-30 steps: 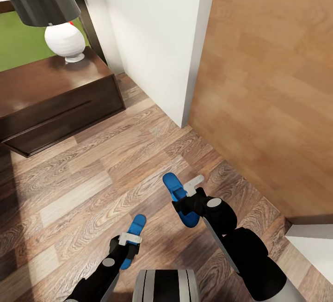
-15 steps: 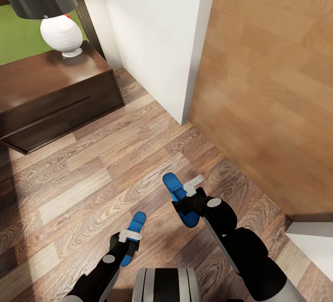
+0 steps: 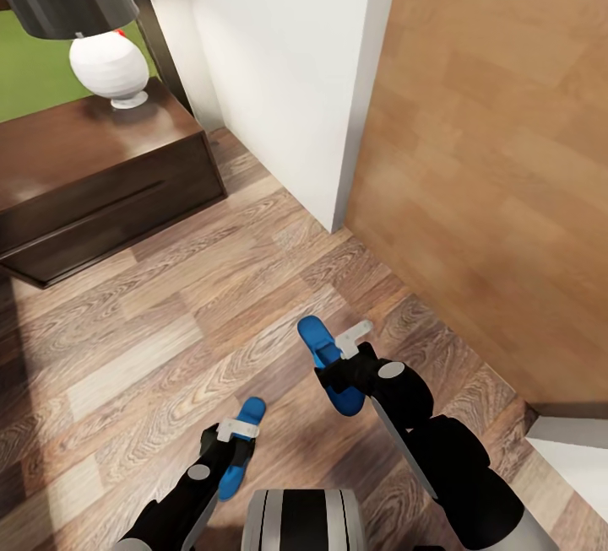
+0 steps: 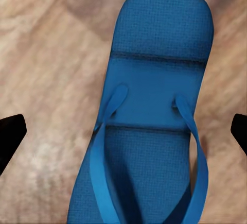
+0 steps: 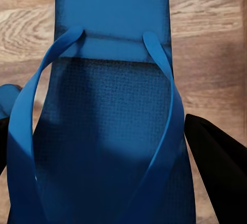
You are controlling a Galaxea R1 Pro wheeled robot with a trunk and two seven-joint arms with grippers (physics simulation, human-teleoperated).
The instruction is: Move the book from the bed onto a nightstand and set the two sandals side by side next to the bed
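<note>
I hold one of the two sandals, both bright blue flip-flops, over the wood-plank floor. My left gripper [image 3: 238, 440] is open around one sandal [image 3: 252, 409], whose heel end pokes out ahead of the fingers. The left wrist view shows this sandal [image 4: 154, 80] strap side up, with a dark fingertip [image 4: 10, 131] at each side. My right gripper [image 3: 339, 365] is shut on the other sandal [image 3: 311, 333], seen close up in the right wrist view [image 5: 113, 28] with a black finger [image 5: 216, 167] beside it. A dark brown nightstand [image 3: 93, 163] stands at the far left. The book and the bed are out of view.
A white lamp base [image 3: 108, 70] with a dark shade stands on the nightstand. A white wall corner [image 3: 279, 70] juts out straight ahead, and a brown wooden door [image 3: 498, 154] runs along the right. Open floor [image 3: 169, 315] lies between me and the nightstand.
The whole view has shifted a little, so the nightstand, lamp and floor slid toward the left. Both arms keep their poses but only the right one still carries a sandal.
</note>
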